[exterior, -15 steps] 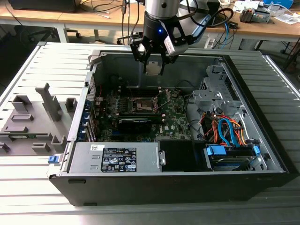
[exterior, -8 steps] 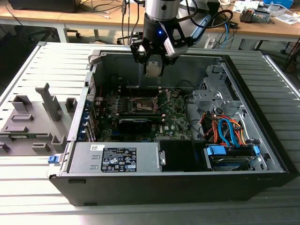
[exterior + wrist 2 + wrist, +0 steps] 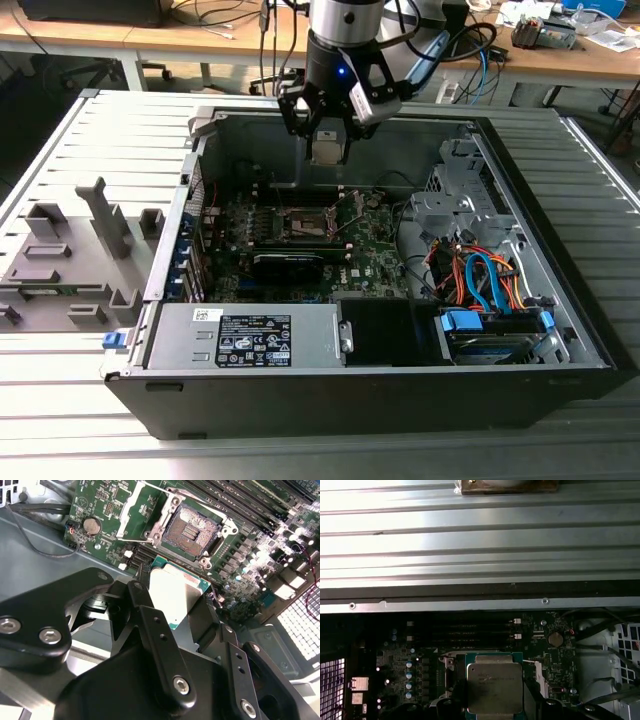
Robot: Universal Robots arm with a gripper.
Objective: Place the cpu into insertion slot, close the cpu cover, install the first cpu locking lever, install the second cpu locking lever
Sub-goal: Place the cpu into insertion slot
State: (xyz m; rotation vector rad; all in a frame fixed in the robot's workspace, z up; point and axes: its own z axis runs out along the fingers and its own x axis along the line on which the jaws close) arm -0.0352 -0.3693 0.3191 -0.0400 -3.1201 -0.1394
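One chip [image 3: 175,591] is hanging clamped edgewise in the tool [image 3: 176,605] | open socket [image 3: 303,222] is waiting at six o'clock of it in the exterior view | risk: chip possibly landing tilted or mis-rotated, bending socket pins

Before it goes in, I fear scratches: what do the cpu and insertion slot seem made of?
The cpu: silvery metal top, dull sheen; green edge, likely circuit board. The insertion slot: bright metal rim that glints; dark middle, perhaps plastic with fine contacts.
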